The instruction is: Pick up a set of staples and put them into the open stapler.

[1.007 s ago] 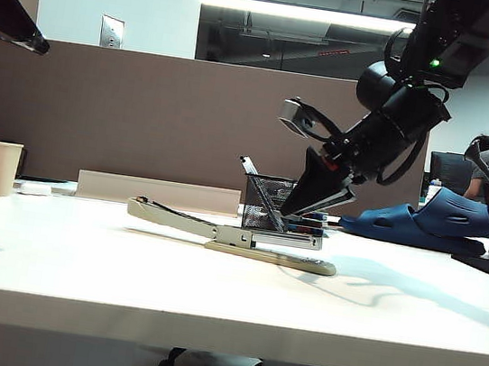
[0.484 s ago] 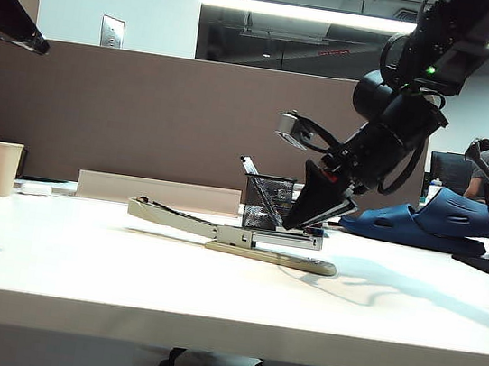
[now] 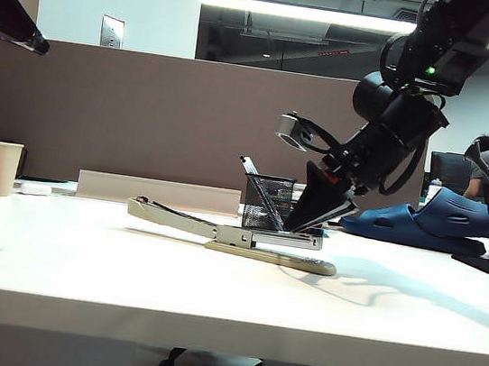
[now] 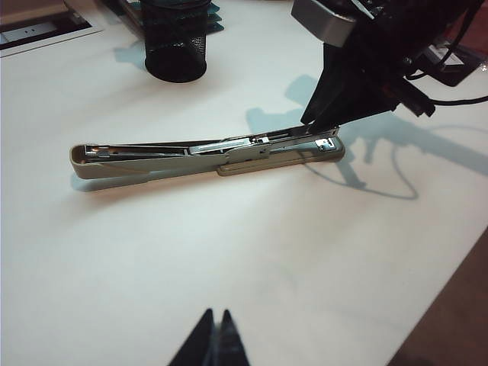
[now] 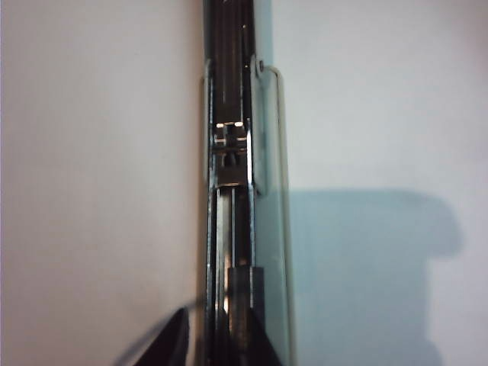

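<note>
Right gripper [image 3: 304, 228] leans down over the front end of the stapler [image 3: 233, 234], which lies open near the middle of the tabletop [image 3: 213, 279] so its magazine faces up. Its jaws are narrow, seemingly setting the set of staples [image 5: 242, 305] into the channel. Left gripper [image 4: 213, 343] hangs closed and empty, well apart.

Right tool [image 3: 309, 227] angled down, tips narrowly apart, left tool [image 4: 214, 341] pinched together

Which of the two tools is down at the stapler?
The right tool, at the stapler's silver magazine end in front of the black mesh pen holder. The left tool hangs over bare table, away from the stapler.
</note>
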